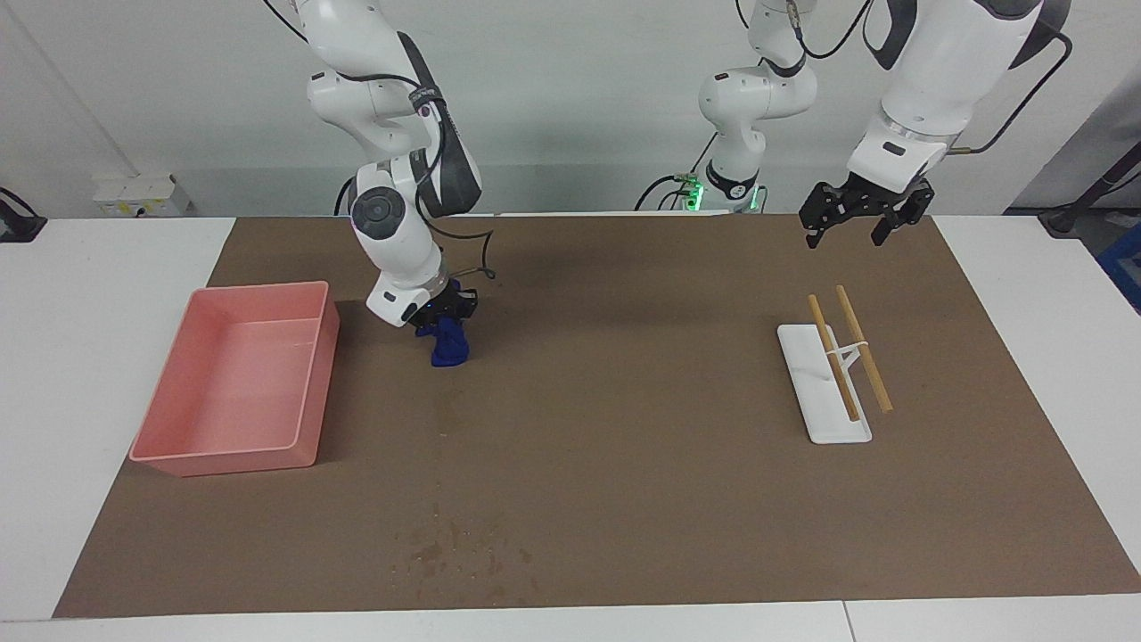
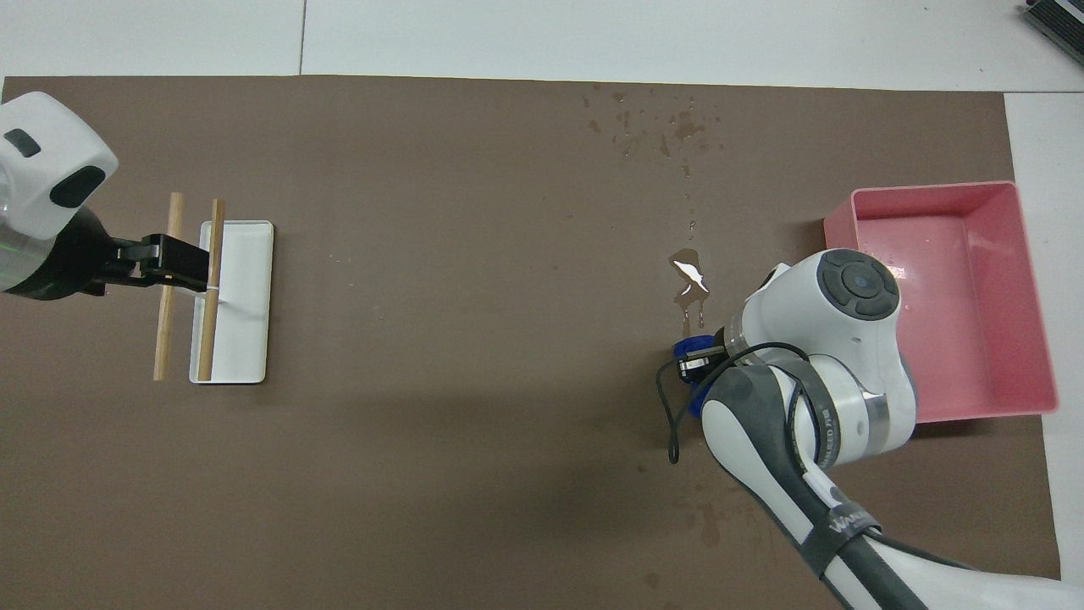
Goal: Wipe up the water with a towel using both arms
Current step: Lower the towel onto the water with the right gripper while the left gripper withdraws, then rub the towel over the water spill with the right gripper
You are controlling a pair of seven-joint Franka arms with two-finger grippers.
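Speckles by table edge | right jaws clamp towel | left jaws wide | overhead alone shows water glinting

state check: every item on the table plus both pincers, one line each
towel: bunched, held in the right pincer, hanging to the brown mat
right pincer: shut on the towel, beside the pink tray
left pincer: open, empty, in the air over the mat by the white rack
water: puddle unwiped, just past the towel
pink tray: upright, no objects inside
white rack: flat, two wooden rods propped across it
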